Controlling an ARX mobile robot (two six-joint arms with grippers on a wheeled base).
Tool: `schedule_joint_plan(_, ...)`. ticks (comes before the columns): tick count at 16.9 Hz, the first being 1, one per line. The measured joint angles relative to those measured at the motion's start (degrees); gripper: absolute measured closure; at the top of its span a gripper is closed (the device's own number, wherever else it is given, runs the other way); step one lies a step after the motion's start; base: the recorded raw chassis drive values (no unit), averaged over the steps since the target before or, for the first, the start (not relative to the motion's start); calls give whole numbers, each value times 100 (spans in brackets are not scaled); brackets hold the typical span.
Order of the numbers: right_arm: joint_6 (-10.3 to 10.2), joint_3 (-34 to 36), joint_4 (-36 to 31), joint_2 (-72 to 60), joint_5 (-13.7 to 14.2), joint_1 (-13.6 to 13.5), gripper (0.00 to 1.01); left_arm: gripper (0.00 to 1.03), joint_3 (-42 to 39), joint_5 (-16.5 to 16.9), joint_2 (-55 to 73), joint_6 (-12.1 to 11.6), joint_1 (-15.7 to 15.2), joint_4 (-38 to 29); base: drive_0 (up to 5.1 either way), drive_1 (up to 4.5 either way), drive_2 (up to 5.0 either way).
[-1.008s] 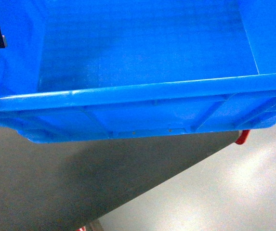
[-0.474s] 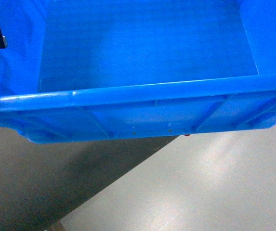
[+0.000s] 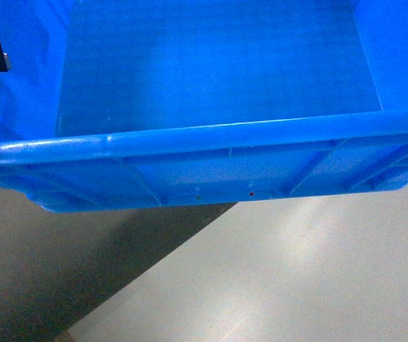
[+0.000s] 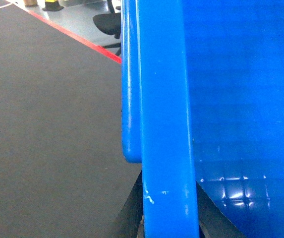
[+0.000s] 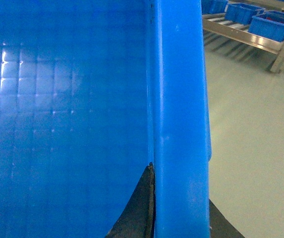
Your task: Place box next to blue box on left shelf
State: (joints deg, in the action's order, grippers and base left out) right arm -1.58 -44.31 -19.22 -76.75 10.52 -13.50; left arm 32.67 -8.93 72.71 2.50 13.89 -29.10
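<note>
I carry the box point(image 3: 211, 78) between my two arms, one on each side rim, so that it rides level and clear of the floor point(image 3: 296, 285) while the base travels. My left end effector point(image 4: 167, 220) pinches the thick rolled rim at six o'clock of the left wrist view, a dark finger point(image 4: 132, 208) on either side of the rim; my right end effector point(image 5: 179, 218) does the same on the opposite rim, also at six o'clock of its view. Both are closed narrow on the box.

The box fills the upper half of the head view: bright blue, glossy moulded plastic, with vertical ribs on its near wall and a grid-embossed floor that catches highlights.

The floor below is smooth and pale, with a darker matte zone towards eight o'clock. A shelf point(image 5: 241, 37) of grey metal bearing small blue trays point(image 5: 273, 25) shows at one o'clock of the right wrist view, well apart, so I judge placement is not yet near.
</note>
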Motion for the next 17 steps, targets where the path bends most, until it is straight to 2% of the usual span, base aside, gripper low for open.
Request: schedule_joint_plan(17,11,0,-9,0,2,0,93,97,0,7,0,-2,0,-2,-166,-166,-166)
